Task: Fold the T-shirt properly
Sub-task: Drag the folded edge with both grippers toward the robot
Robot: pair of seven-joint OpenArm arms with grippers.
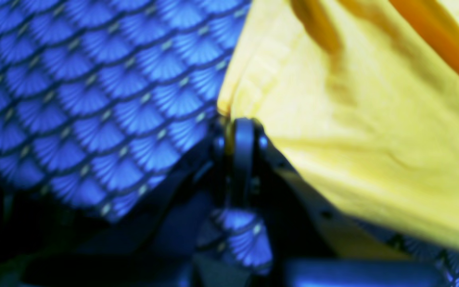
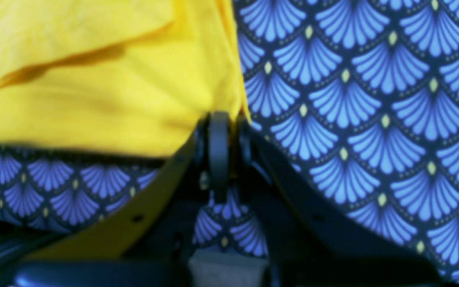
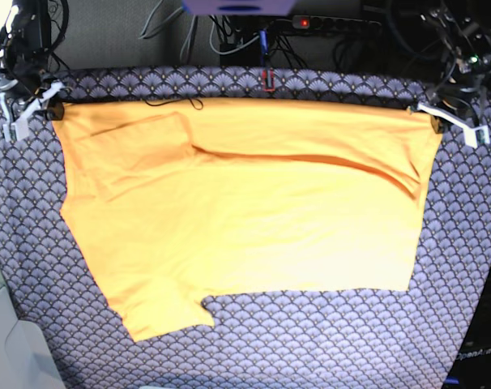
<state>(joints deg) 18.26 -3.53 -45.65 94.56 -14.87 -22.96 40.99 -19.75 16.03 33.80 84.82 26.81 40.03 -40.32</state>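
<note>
The yellow-orange T-shirt (image 3: 245, 211) lies spread across the patterned table, its far edge pulled straight between my two grippers. My right gripper (image 3: 53, 109) is shut on the far left corner, and one sleeve is folded onto the shirt close by. My left gripper (image 3: 434, 121) is shut on the far right corner. In the left wrist view the left gripper (image 1: 235, 123) pinches the T-shirt (image 1: 353, 119) at its edge. Seen from the right wrist, the right gripper (image 2: 223, 117) clamps the T-shirt (image 2: 94, 99) the same way. The other sleeve (image 3: 160, 312) juts out at the near left.
A blue-grey scallop-patterned cloth (image 3: 326, 340) covers the table under the shirt. Cables and a power strip (image 3: 326, 23) run behind the far edge, with a small red item (image 3: 268, 79) at its middle. A pale surface (image 3: 10, 348) borders the near left corner.
</note>
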